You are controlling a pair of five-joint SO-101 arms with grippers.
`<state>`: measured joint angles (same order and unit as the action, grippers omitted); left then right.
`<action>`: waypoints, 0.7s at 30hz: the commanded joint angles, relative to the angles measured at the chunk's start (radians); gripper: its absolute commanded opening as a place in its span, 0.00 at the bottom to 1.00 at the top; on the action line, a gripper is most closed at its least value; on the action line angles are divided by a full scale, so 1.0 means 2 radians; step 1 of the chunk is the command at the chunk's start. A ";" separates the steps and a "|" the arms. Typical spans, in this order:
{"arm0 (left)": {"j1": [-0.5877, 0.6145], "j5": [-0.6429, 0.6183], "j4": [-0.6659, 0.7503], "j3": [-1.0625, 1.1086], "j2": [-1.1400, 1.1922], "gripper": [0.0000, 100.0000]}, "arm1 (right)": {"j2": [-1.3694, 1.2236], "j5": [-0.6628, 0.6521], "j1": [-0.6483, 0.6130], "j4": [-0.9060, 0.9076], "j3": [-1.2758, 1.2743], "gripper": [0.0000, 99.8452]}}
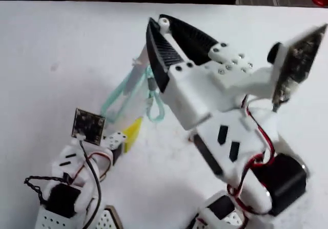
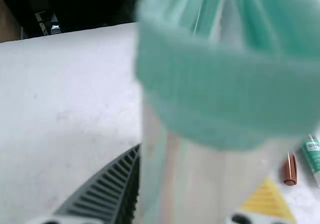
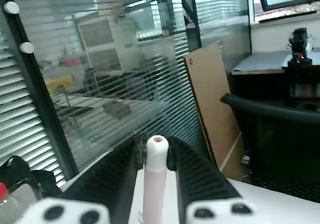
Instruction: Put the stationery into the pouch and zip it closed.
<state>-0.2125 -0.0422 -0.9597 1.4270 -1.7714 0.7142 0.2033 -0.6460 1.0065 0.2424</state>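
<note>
Pen in right hand; pouch in left hand.

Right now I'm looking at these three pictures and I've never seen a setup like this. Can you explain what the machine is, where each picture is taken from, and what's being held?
These are two small robot arms at a white table. One picture looks down from above. The other two come from a camera on each arm's wrist. The left gripper holds a clear pouch with teal trim. The right gripper pinches a pale pen between its black fingers. A brown item and a green item lie on the table.
</note>
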 commanded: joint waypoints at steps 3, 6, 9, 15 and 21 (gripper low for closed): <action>-0.006 0.005 -0.005 -0.004 -0.004 0.27 | -0.049 -0.005 -0.006 -0.003 0.006 0.02; -0.006 0.005 -0.005 -0.004 -0.004 0.27 | -0.066 -0.005 -0.007 0.020 0.006 0.02; -0.006 0.005 -0.005 -0.004 -0.004 0.27 | -0.072 -0.005 -0.007 0.043 0.006 0.02; -0.006 0.005 -0.005 -0.004 -0.004 0.27 | -0.081 -0.028 -0.012 0.048 0.007 0.02; -0.006 0.005 -0.005 -0.004 -0.004 0.27 | -0.080 -0.073 -0.079 0.066 0.007 0.19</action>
<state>-0.2140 -0.0407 -0.9597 1.4270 -1.7714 0.5531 0.0867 -0.7503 1.1293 0.2424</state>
